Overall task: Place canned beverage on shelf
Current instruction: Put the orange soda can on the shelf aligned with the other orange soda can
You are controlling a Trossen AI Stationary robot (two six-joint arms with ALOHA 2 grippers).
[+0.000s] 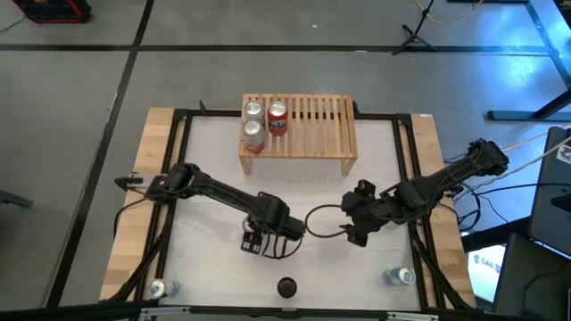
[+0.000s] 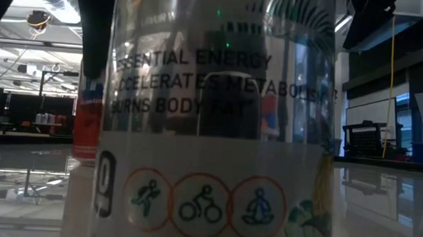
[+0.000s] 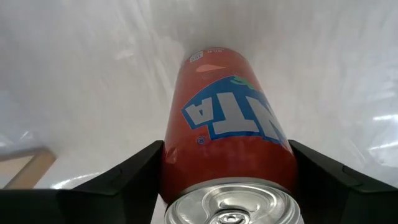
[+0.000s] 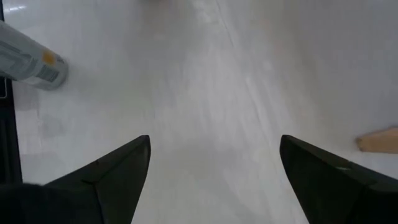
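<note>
At the bottom of the high view we see two cans, one at lower left and one at lower right of the white surface; below and slightly left of centre the left tool is clamped on an orange can; right of centre the right tool hangs with fingers apart, holding nothing; at upper centre the shelf carries three cans on its left part.
</note>
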